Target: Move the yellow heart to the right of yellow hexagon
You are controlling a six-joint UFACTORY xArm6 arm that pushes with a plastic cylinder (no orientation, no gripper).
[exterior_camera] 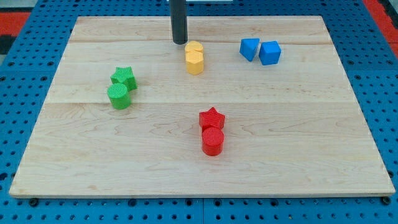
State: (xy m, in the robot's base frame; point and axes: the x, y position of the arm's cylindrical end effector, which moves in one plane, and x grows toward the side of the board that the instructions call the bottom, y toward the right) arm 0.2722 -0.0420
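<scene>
Two yellow blocks touch each other near the top middle of the wooden board (81,155). The upper one looks like the yellow heart (195,48). The lower one looks like the yellow hexagon (194,63). The heart sits directly above the hexagon in the view, not to its right. My tip (180,42) is on the board just to the left of the heart, very close to it, with a small gap or a light touch that I cannot tell apart.
A blue block (249,48) and a blue cube (270,53) sit at the upper right. A green star (124,77) touches a green cylinder (119,96) at the left. A red star (211,117) touches a red cylinder (212,141) below the middle.
</scene>
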